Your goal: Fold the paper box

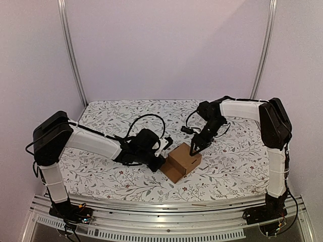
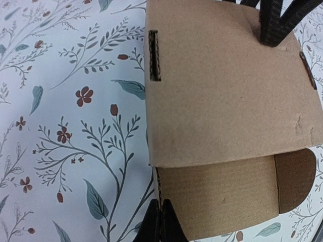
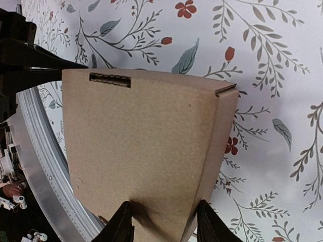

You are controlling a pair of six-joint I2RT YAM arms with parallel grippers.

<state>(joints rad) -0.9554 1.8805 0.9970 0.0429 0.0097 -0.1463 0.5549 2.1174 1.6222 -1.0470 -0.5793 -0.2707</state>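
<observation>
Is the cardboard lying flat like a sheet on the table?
No, the overhead view shows the box standing up as a cube-like shape on the flowered cloth.

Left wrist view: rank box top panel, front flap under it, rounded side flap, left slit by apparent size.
1. top panel
2. front flap
3. rounded side flap
4. left slit
Gaps are clear; no ties.
</observation>
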